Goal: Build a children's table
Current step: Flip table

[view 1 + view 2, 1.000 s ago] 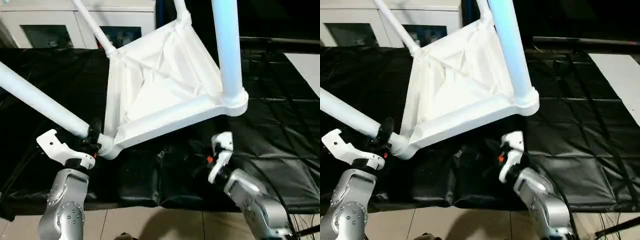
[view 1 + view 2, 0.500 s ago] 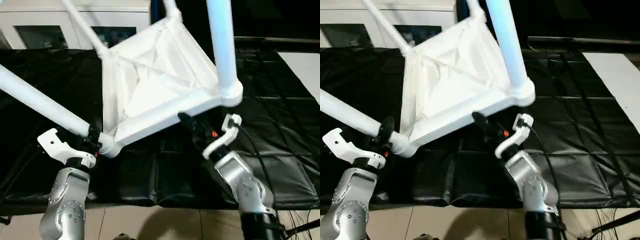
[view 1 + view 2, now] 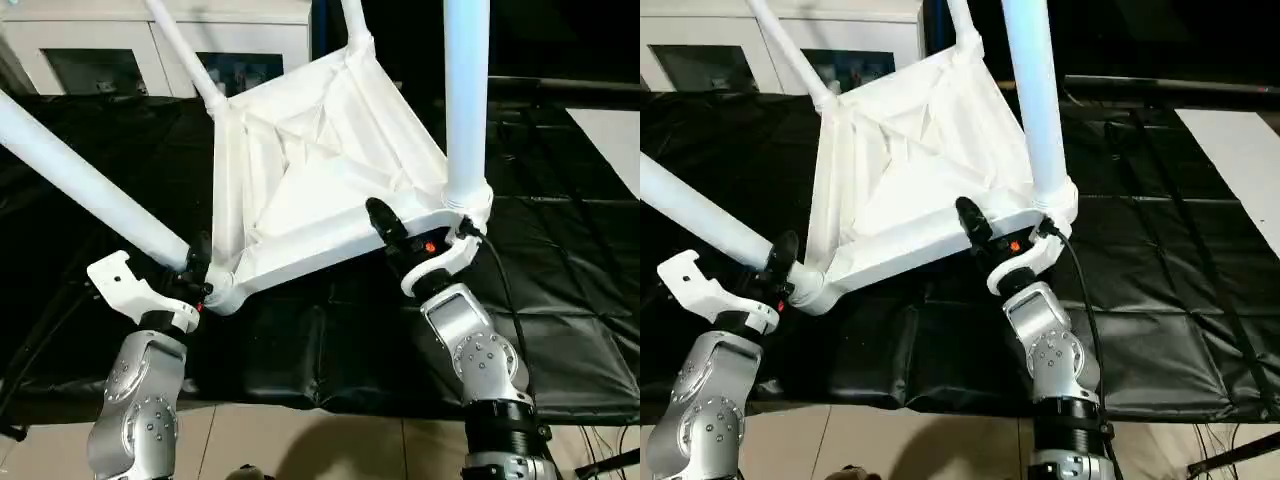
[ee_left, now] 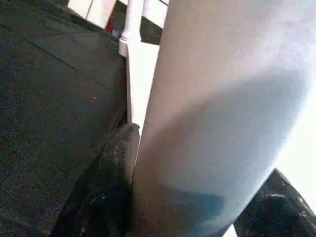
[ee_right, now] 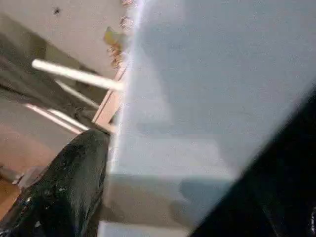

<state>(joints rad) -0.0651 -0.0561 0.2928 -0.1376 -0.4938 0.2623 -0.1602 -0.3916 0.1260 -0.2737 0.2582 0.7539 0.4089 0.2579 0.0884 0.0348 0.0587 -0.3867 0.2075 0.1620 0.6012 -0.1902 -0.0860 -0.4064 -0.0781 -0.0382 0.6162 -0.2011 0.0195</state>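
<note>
Left hand [image 3: 197,275] clamps a leg [image 3: 90,190]; right hand [image 3: 425,235], fingers spread, straddles the tabletop [image 3: 330,160] rim ungripped. Risk: the raised table twisting from the single hold.

Left arm: silver forearm raised, left pincer [image 3: 193,272] closed around the base of a table leg [image 3: 85,182], one black finger [image 4: 106,182] on each side. Right arm: forearm upright, right pincer [image 3: 420,240] spread wide, straddling the table's rim [image 3: 330,240] beside the near corner socket [image 3: 468,200].
</note>
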